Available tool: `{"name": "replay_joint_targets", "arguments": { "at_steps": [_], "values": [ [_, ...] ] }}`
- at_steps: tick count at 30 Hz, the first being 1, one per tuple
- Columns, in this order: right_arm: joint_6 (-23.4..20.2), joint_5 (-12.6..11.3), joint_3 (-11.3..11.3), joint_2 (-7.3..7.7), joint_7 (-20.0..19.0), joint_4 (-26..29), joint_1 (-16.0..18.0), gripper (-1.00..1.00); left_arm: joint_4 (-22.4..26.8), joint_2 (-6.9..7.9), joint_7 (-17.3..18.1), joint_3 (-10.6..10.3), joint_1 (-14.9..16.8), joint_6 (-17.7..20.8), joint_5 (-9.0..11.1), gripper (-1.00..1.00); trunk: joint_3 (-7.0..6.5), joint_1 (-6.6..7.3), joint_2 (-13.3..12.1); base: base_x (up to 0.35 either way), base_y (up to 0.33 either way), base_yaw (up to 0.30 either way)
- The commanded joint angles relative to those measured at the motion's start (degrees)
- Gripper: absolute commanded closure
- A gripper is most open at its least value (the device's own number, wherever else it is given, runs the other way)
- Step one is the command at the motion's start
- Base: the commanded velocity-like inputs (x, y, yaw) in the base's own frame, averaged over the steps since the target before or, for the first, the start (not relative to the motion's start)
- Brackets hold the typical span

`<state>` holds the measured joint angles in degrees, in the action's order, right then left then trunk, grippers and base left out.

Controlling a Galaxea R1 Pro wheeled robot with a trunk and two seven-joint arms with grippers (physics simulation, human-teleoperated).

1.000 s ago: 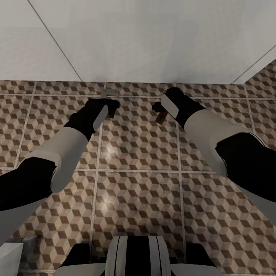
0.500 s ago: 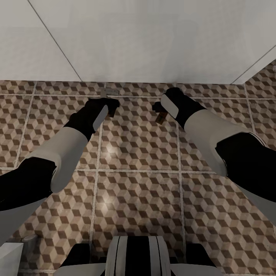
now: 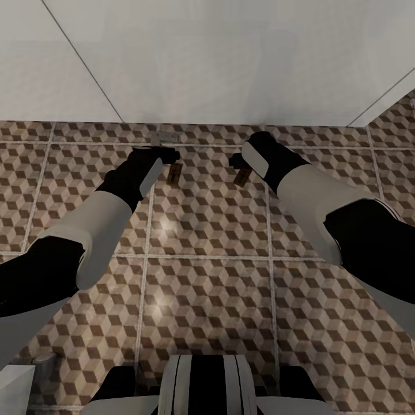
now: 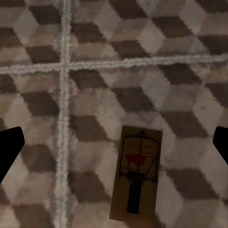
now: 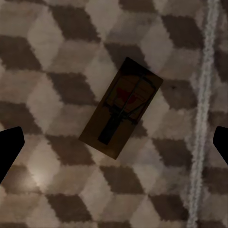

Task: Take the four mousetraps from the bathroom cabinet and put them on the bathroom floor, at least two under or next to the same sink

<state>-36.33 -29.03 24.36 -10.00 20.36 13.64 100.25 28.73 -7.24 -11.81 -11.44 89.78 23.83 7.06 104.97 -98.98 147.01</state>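
Note:
Two mousetraps lie flat on the cube-patterned bathroom floor [image 3: 207, 230]. One mousetrap [image 3: 174, 173] rests just beside my left gripper [image 3: 164, 154]; the left wrist view shows this tan board with its red spot [image 4: 137, 178] on the tiles, free between the widely spread fingers [image 4: 9, 149]. The other mousetrap [image 3: 242, 176] lies under my right gripper [image 3: 235, 160]; in the right wrist view it [image 5: 121, 108] sits on the floor with the fingers [image 5: 9, 149] far apart on either side. Both grippers are open and hold nothing. The cabinet is out of view.
A white panelled surface [image 3: 230, 57] rises along the far edge of the tiles. A small grey metal piece [image 3: 164, 138] sits at its foot, ahead of the left gripper. A white object [image 3: 14, 386] stands at my lower left, beside my base [image 3: 207, 386].
The mousetrap at my left gripper has come away from the fingers and now lies a little further out on the floor. The right arm and its trap look the same.

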Motion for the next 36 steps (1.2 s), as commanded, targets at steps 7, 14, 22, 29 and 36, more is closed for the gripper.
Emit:
{"name": "replay_joint_targets", "arguments": {
  "at_steps": [7, 14, 22, 29, 36],
  "values": [
    [-0.16, -0.64, 0.34, 0.00, 0.47, 0.00, 0.03, -1.00, -0.10, 0.10, -0.56, -0.42, 0.03, -0.49, 0.54, -1.00, 0.03, 0.01, 0.01, 0.000, 0.000, 0.000],
    [-0.15, -0.66, 0.37, 0.00, 0.47, -0.01, 0.03, -1.00, -0.50, 0.12, -0.58, -0.39, -0.02, -0.98, 0.61, -1.00, 0.03, 0.01, 0.01, 0.000, 0.000, 0.000],
    [-0.16, -0.67, 0.38, 0.00, 0.47, -0.02, 0.03, -1.00, -0.46, 0.17, -0.58, -0.39, -0.11, -2.21, 0.67, -1.00, 0.03, 0.01, 0.01, 0.000, 0.000, 0.000],
    [-0.15, -0.65, 0.41, 0.00, 0.49, -0.02, 0.03, -1.00, -0.41, 0.17, -0.60, -0.45, -0.19, -3.54, 0.60, -1.00, 0.03, 0.01, 0.01, 0.000, 0.000, 0.000],
    [-0.15, -0.66, 0.41, 0.00, 0.48, -0.02, 0.03, -1.00, -0.54, 0.23, -0.65, -0.53, -0.32, -4.21, 0.45, -1.00, 0.03, 0.01, 0.01, -0.025, 0.000, 0.000]
  ]
}}
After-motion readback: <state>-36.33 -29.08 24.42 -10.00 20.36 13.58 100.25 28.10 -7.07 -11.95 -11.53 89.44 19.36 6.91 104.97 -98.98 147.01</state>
